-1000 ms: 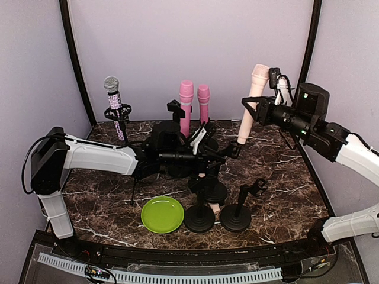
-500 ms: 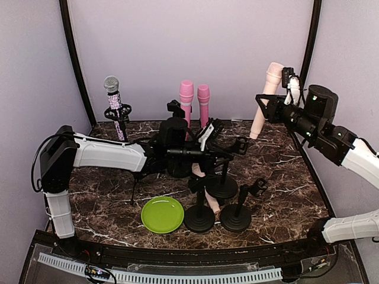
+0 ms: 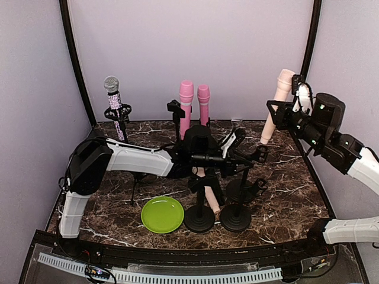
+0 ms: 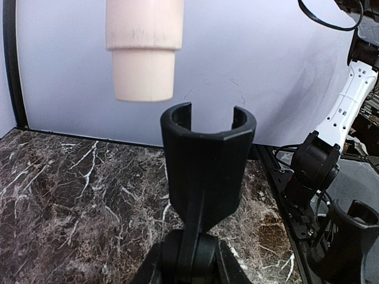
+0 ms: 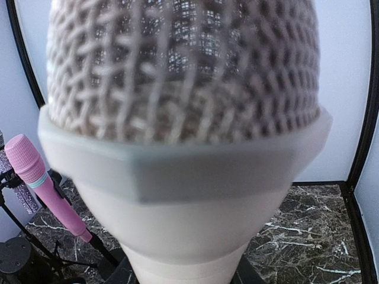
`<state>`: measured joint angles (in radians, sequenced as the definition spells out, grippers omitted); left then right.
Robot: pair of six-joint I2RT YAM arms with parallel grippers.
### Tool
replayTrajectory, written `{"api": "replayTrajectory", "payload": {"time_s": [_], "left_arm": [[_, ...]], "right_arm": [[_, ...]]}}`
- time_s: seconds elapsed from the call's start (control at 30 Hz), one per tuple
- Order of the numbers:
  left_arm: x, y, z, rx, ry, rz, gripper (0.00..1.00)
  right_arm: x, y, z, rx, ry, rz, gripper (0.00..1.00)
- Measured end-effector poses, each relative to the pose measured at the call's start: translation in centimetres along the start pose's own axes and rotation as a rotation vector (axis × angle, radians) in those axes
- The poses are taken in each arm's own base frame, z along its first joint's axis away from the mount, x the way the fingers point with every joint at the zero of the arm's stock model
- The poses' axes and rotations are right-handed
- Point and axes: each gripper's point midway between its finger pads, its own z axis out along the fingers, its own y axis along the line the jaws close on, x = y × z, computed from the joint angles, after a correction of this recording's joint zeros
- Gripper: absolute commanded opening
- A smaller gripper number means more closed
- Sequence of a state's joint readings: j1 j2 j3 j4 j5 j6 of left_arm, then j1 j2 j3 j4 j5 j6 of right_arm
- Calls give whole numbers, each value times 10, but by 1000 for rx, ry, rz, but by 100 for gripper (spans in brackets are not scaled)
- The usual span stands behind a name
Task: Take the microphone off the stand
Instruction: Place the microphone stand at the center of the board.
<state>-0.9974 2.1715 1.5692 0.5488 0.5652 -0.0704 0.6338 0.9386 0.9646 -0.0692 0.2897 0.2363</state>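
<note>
Holding the pale microphone [image 3: 283,86] aloft on the right side, my right gripper [image 3: 273,110] is clamped round its body; its butt end hangs above and clear of the stand [image 4: 207,160] clip, whose stem my left gripper [image 4: 189,257] pinches tight

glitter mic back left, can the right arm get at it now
Probably not: the right pincer is shut on the pale pink microphone at the far right, and the left arm, holding a stand, stretches across the way to the glitter mic.
</note>
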Motion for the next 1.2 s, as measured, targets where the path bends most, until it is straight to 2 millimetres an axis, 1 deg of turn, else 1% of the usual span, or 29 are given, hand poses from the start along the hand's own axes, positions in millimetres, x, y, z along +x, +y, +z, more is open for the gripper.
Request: {"api": "replayTrajectory", "payload": {"time_s": [0.2, 0.4, 0.5, 0.67, 0.73, 0.83, 0.93, 1.2], "left_arm": [[13, -3, 27, 39, 1, 11, 0], [17, -6, 48, 64, -10, 34, 0], [17, -14, 58, 78, -17, 62, 0], [19, -36, 73, 118, -23, 98, 0], [19, -42, 78, 131, -27, 105, 0], [24, -45, 82, 142, -23, 105, 0], [32, -43, 84, 141, -15, 100, 0], [32, -43, 84, 139, -13, 102, 0]], "right_arm": [[-12, -9, -15, 30, -47, 9, 0], [-13, -12, -17, 44, -55, 6, 0], [-12, -12, -17, 46, -54, 3, 0], [-12, -12, -17, 46, -54, 3, 0], [-12, -12, -17, 46, -54, 3, 0], [-12, -12, -17, 46, -54, 3, 0], [-12, -12, -17, 46, -54, 3, 0], [-8, -10, -13, 39, -40, -1, 0]]}}
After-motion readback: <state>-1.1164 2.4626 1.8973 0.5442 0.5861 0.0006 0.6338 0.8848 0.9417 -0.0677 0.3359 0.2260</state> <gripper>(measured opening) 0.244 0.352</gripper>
